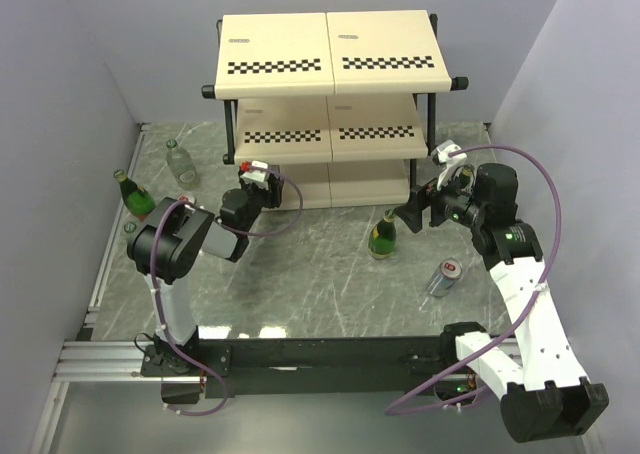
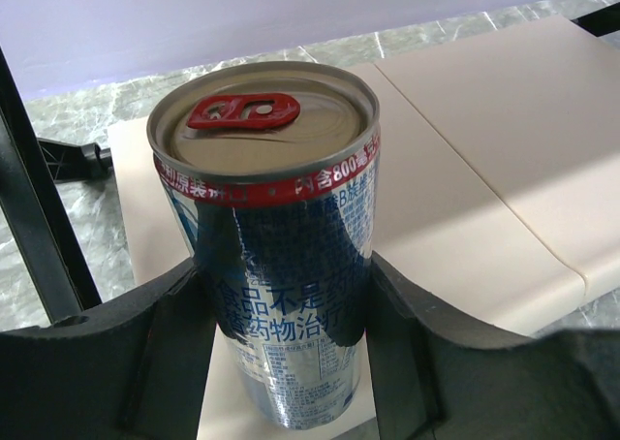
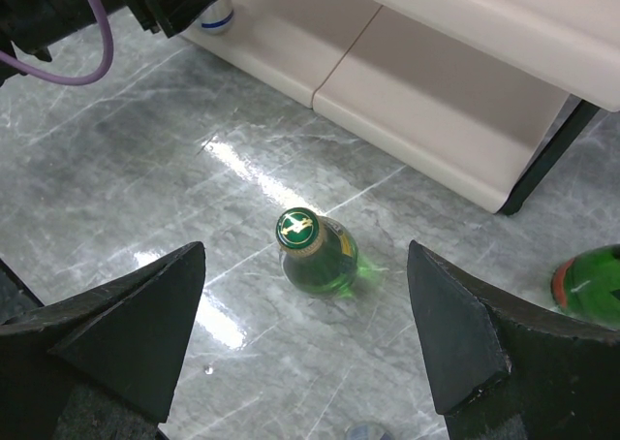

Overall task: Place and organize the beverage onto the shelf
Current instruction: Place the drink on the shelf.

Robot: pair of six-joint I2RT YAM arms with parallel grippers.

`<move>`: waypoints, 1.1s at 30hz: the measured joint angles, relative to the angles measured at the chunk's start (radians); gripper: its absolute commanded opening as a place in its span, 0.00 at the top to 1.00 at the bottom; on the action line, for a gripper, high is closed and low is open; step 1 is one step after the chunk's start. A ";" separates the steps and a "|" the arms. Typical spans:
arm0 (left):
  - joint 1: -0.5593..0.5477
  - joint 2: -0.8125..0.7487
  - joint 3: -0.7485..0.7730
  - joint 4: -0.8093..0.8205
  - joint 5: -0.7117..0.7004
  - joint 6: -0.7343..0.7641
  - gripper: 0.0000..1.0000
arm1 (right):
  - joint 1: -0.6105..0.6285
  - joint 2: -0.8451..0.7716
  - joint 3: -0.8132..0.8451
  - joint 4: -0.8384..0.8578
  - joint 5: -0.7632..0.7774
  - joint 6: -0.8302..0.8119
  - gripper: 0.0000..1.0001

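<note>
Grip first: left pincer (image 2: 286,362) pinching the blue-and-silver can (image 2: 276,256) by its lower sides, long axis upright, red tab (image 2: 242,110) on top, with the lowest board of the shelf (image 2: 484,169) straight ahead and just under it, so nearest this arm. Cannot tell whether the can's base rests on that board or hangs just above it; upper tiers outside the wrist view. Farther out, right pincer (image 1: 412,214) spread wide and holding nothing, above an upright green bottle (image 3: 315,256) on the tabletop (image 3: 145,169), just short of the shelf's front.
</note>
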 measured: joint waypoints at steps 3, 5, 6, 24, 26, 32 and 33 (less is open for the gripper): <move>0.004 0.006 0.000 0.008 0.009 0.001 1.00 | 0.000 0.003 0.000 0.000 0.000 0.000 0.09; 0.008 0.011 0.000 0.018 0.025 0.001 1.00 | -0.001 0.005 0.000 0.000 0.000 0.000 0.09; 0.010 0.012 0.000 0.019 0.030 0.002 1.00 | -0.002 0.005 0.000 0.000 0.000 0.000 0.09; 0.019 0.012 -0.029 0.050 0.049 -0.008 0.61 | -0.002 0.005 0.000 0.000 -0.004 0.000 0.09; 0.020 0.012 -0.031 0.053 0.047 -0.009 0.56 | -0.002 0.005 0.000 0.000 -0.004 0.000 0.09; 0.020 0.012 -0.039 0.065 0.042 -0.009 0.39 | -0.002 0.005 0.000 0.000 -0.007 0.000 0.09; 0.020 0.012 -0.040 0.065 0.041 -0.008 0.35 | -0.002 0.005 0.000 0.000 -0.009 0.000 0.09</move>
